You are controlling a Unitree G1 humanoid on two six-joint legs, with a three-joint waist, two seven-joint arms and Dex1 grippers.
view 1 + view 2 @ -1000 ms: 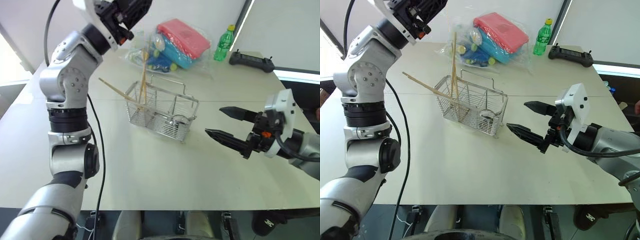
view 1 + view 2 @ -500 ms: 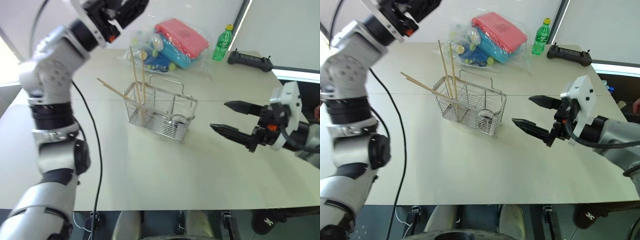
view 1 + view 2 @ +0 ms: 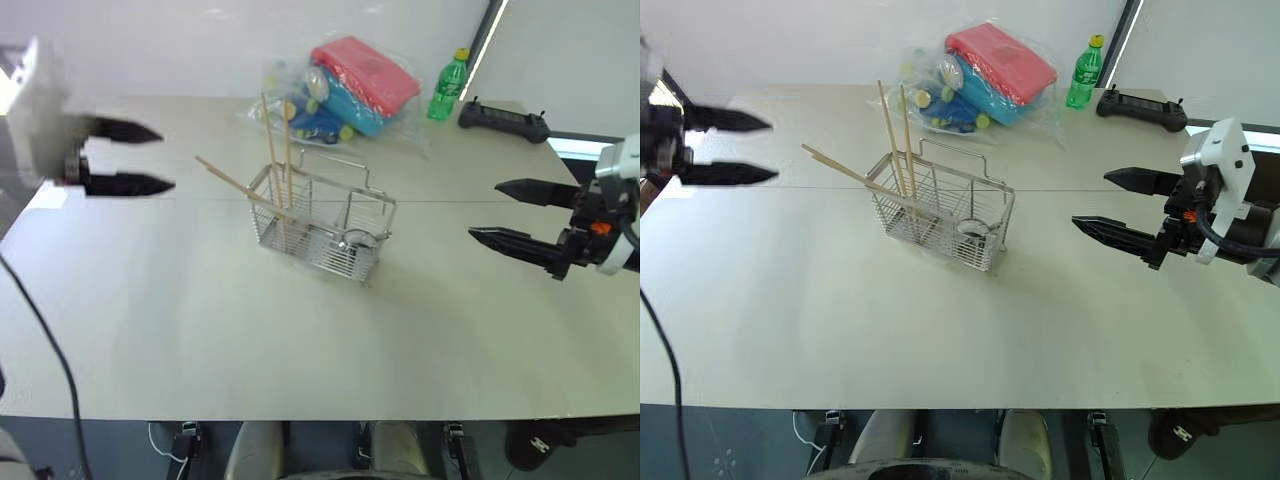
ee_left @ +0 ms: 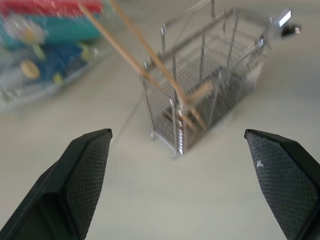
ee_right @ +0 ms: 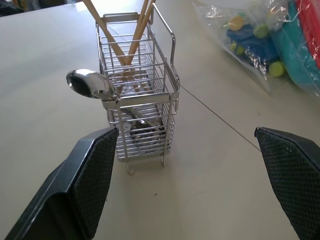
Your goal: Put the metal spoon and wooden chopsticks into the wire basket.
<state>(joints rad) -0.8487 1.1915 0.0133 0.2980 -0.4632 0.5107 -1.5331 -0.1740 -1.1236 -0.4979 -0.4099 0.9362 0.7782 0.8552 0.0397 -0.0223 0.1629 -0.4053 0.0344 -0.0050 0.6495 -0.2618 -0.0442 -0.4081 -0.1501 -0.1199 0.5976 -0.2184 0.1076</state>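
The wire basket (image 3: 322,228) stands mid-table. Wooden chopsticks (image 3: 272,150) stick up out of its left end, two steep and one (image 3: 228,181) leaning far left over the rim. The metal spoon (image 5: 90,83) is in the basket's other end, its bowl poking over the rim. My left gripper (image 3: 166,159) hovers open and empty well left of the basket, pointing at it. My right gripper (image 3: 485,210) hangs open and empty to the basket's right. In the left wrist view the basket (image 4: 210,95) and chopsticks (image 4: 145,55) lie ahead of the open fingers (image 4: 75,185).
A clear plastic bag (image 3: 340,90) of colourful items with a red box lies behind the basket. A green bottle (image 3: 448,88) and a black controller (image 3: 503,122) stand at the back right. The table's front edge (image 3: 320,418) runs close below.
My left gripper swung from above the basket out to the left and down. The right gripper drew back to the right.
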